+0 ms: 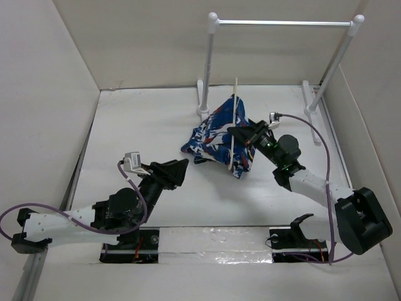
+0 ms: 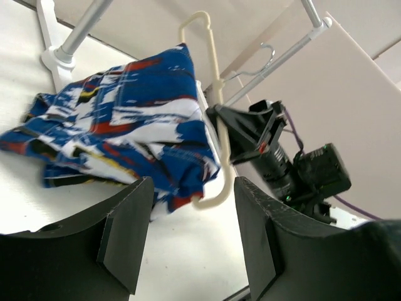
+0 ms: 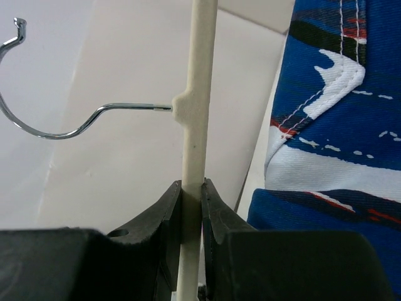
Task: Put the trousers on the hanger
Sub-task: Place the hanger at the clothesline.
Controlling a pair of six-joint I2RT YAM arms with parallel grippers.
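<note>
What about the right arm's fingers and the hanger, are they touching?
Touching. The right wrist view shows both fingers pinching the hanger between them, with no gap.

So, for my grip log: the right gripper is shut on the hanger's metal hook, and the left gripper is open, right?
Not the hook: the right wrist view shows the right gripper shut on the cream bar of the hanger, below where the hook joins. The left gripper is open, as said.

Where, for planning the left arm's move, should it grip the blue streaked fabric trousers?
Likely the bunched end of the blue streaked trousers hanging in the air, from the left: clear of the cream-white hanger the right gripper clamps; the open left gripper faces it.
</note>
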